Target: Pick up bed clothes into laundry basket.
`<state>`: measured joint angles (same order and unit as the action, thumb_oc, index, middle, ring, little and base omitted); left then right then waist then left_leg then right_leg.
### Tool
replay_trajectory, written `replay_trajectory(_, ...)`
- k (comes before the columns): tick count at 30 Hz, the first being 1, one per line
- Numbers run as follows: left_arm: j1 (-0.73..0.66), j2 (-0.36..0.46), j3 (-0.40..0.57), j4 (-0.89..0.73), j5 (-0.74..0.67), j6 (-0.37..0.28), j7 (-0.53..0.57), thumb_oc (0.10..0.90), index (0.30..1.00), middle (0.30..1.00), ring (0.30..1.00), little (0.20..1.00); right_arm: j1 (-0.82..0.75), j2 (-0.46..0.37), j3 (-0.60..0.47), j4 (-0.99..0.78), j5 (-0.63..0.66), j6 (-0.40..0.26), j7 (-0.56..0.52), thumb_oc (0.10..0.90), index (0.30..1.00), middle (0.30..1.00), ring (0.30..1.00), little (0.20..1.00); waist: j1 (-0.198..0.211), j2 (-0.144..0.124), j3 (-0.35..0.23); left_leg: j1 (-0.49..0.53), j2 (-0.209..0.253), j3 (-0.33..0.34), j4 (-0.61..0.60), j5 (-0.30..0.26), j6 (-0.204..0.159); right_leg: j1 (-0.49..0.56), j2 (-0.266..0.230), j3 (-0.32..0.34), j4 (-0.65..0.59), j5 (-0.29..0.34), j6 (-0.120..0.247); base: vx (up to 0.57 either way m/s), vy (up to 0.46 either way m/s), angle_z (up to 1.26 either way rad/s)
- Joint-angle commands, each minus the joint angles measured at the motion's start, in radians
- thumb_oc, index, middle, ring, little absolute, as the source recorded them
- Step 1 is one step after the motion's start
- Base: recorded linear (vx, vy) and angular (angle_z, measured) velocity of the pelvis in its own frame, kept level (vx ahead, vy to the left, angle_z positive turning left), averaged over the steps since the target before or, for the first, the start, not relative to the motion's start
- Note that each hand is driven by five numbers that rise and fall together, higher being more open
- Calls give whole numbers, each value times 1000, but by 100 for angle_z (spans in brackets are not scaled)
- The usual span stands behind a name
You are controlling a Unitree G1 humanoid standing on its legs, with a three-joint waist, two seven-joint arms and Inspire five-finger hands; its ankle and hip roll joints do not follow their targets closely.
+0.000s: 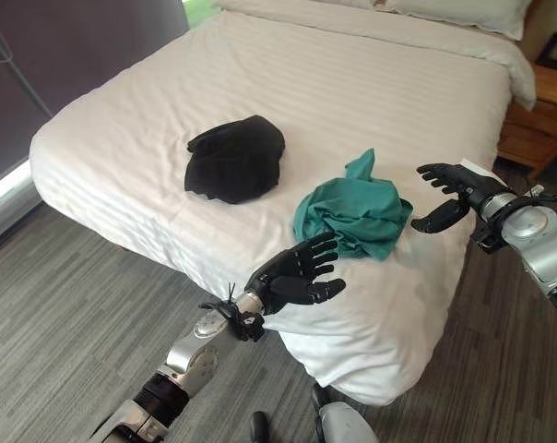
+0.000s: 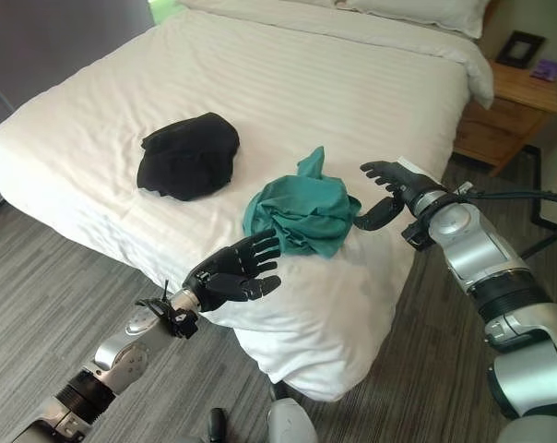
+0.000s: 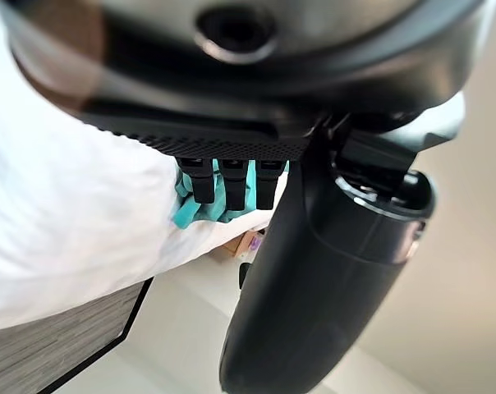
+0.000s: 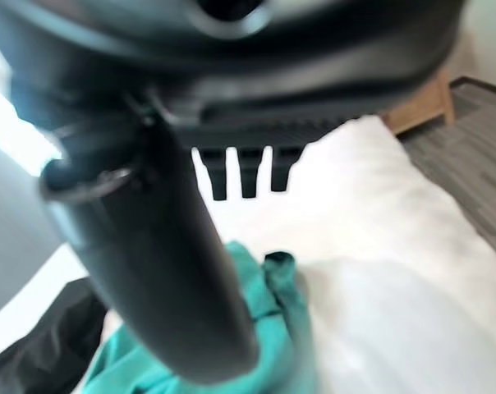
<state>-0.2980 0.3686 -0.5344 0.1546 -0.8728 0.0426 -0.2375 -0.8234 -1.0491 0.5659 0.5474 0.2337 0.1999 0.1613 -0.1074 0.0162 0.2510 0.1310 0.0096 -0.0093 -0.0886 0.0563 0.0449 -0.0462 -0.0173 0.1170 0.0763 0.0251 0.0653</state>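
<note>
A crumpled teal garment (image 1: 357, 210) lies on the white bed (image 1: 352, 83) near its foot corner. A black garment (image 1: 235, 159) lies a little further up the bed, toward the left. My left hand (image 1: 292, 274) hovers open just in front of the teal garment, fingers straight and apart from the cloth. At the garment's right side my right hand (image 1: 449, 192) is open too, its thumb close to the cloth but holding nothing. The teal cloth shows past the fingers (image 3: 223, 180) in the left wrist view and below the thumb (image 4: 162, 271) in the right wrist view.
A wooden nightstand (image 1: 541, 120) stands right of the bed with a dark frame (image 2: 520, 46) on it. Pillows (image 1: 463, 14) lie at the head of the bed. Grey plank floor (image 1: 66, 305) surrounds the bed's foot and left side.
</note>
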Motion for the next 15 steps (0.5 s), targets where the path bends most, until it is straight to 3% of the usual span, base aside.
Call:
replay_trajectory(1, -26, -44, -33, -105, -37, -72, -85, 800, 900, 900, 900, 900, -163, -51, -8, 31, -57, -70, -24, 800, 900, 900, 900, 900, 48, -103, -110, 26, -38, 56, 1, -44, -36, 62, -8, 41, -76, 70, 58, 140, -77, 16)
replay_trajectory(7, 0, -57, -29, -102, -65, -71, -73, 800, 900, 900, 900, 900, -216, -29, 48, 101, -80, -78, -17, 800, 900, 900, 900, 900, 68, -108, -113, 12, -36, 27, 1, -42, -42, 106, -12, 1, -132, 66, 40, 54, -53, 21)
replay_trajectory(15, 27, -46, -62, -138, -70, -77, -45, 800, 900, 900, 900, 900, -258, 81, 66, 265, -62, -122, -53, 800, 900, 900, 900, 900, 103, -98, -100, -6, -35, -10, 1, -32, -49, 125, -17, -38, -152, 55, 23, 37, -29, 17)
